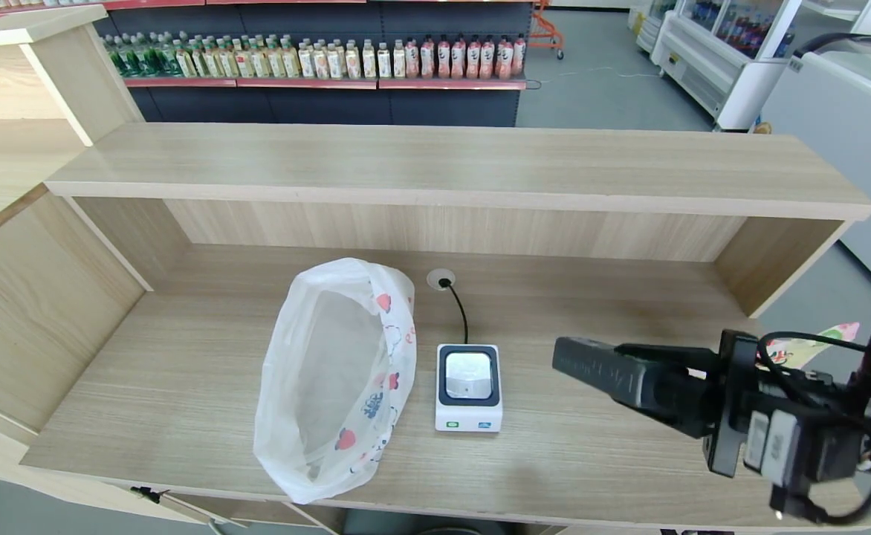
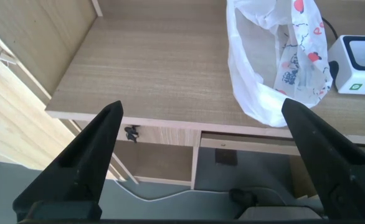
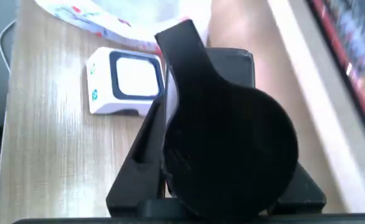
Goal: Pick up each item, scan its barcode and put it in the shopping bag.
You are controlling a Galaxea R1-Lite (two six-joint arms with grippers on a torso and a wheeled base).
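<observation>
Desk in the head view carries a white printed plastic shopping bag lying left of centre, its mouth gaping upward. Through the thin film I see nothing inside, so I judge it empty. Just right of it sits the barcode scanner, a small white box with its window facing up and nothing over it. Its cable runs to a hole at the far side of the desk. The right claw is to the right of the scanner and apart from it, pointing left. Its fingers are pinching something, but what, I cannot tell. Behind that arm, at the far right, peeks what looks like a colourful packet, probably one of the items.

Left wrist view: the left claw is spread wide and holds nothing. It hangs off the desk's near edge, with the bag ahead on the desk and the scanner just right of it.

Right wrist view: a dark rounded mass blocks the claw, so what it holds stays unclear. The scanner and the bag's printed rim lie beyond.

Judging by the empty bag, the work is at its first step, fetching an item. Next, an item's barcode must be turned to face the window.
</observation>
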